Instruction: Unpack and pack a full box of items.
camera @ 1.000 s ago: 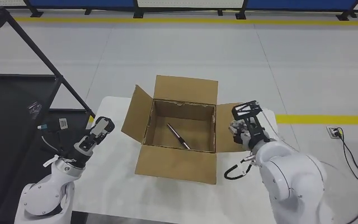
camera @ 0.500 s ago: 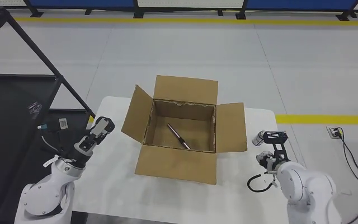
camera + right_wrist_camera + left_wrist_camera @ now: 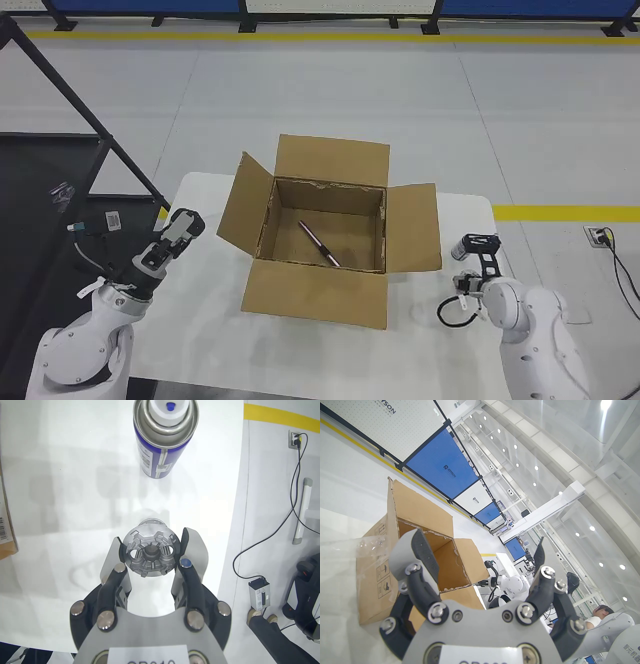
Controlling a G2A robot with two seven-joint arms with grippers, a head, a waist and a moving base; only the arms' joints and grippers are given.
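Since a second ago, my right gripper (image 3: 152, 540) has travelled from the right flap of the cardboard box (image 3: 315, 290) outward and down to the white table (image 3: 200, 320) on the box's right side. My left gripper (image 3: 480, 540) has kept its place on the box's left side.

Right gripper: both pads clamped on the rim of a silvery, finned metal hub (image 3: 150, 553), held low over the table and apart from the box. Whether the hub touches the table I cannot tell.

Left gripper: fingers spread wide with nothing between them, facing the box.

Box: flaps open, standing mid-table; a dark slender rod (image 3: 319, 243) lies slantwise on its floor.

A blue aerosol can (image 3: 163, 437) stands upright, uncapped, on the table just beyond the hub, also to the box's right.
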